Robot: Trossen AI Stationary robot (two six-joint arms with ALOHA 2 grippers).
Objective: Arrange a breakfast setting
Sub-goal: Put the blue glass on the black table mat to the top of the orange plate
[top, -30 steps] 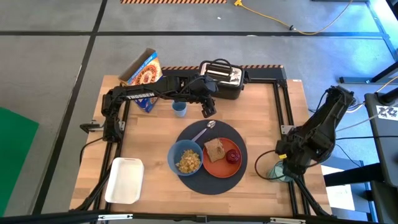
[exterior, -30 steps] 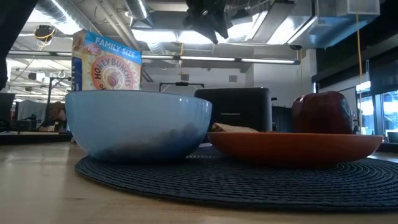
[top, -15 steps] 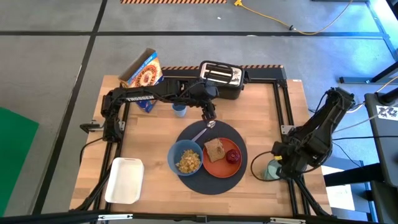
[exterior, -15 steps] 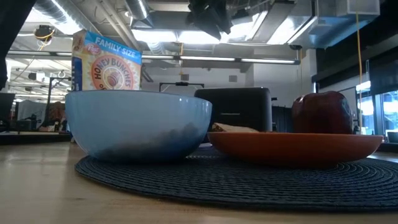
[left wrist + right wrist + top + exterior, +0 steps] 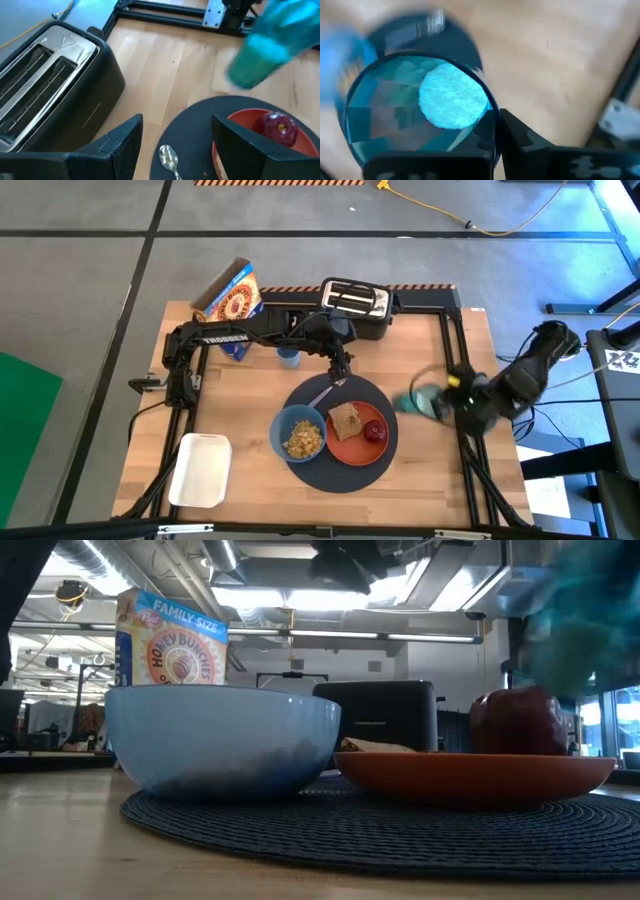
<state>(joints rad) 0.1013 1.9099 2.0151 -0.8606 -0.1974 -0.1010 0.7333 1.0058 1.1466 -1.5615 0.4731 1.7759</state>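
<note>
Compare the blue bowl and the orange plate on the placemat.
The blue bowl is deep and high-walled; the orange plate is shallow and flat. The bowl holds cereal; the plate carries a toast slice and a red fruit. Both are round and sit on the dark placemat.

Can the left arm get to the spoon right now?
Probably yes. The left gripper hangs open well above the metal spoon, whose bowl shows between its fingers with nothing over it; the right gripper, holding the teal glass, is well aside.
</note>
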